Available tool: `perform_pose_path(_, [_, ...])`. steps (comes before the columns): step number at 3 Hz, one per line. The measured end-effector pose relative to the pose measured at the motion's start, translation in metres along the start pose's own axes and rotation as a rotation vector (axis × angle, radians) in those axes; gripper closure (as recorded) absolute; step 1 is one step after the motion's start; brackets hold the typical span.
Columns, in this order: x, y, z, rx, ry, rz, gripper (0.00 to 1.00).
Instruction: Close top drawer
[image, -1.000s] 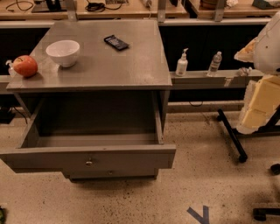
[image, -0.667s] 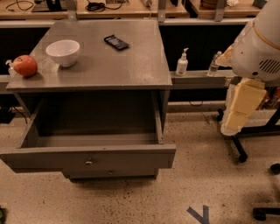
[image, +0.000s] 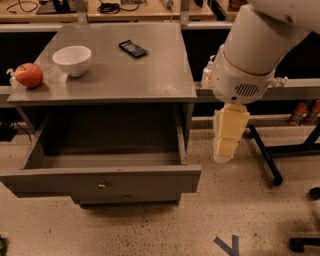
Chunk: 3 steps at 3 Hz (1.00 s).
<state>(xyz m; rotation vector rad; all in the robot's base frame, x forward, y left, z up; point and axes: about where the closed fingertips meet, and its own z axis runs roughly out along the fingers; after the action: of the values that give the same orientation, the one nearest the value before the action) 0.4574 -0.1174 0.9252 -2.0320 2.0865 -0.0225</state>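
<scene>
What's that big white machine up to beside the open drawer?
A robot arm is there to close the top drawer of a grey cabinet. The drawer stands pulled far out. The arm's pincer hangs to the right of the drawer's front corner, pointing down at the floor and touching nothing. On the cabinet top sit a white bowl, a red apple and a dark phone. The push has not yet begun.

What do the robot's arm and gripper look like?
The arm is a thick, rounded white shell with a small vent grille. The gripper, right of the top drawer, is pale cream and blocky. No cables show.
</scene>
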Motion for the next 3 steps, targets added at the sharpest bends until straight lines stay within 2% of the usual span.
perform_pose_path(1, [-0.006, -0.001, 0.032, -0.04, 0.01, -0.02, 0.0])
perform_pose_path(2, [-0.014, 0.002, 0.091, -0.071, 0.028, -0.057, 0.0])
perform_pose_path(3, [-0.014, 0.002, 0.091, -0.071, 0.028, -0.057, 0.0])
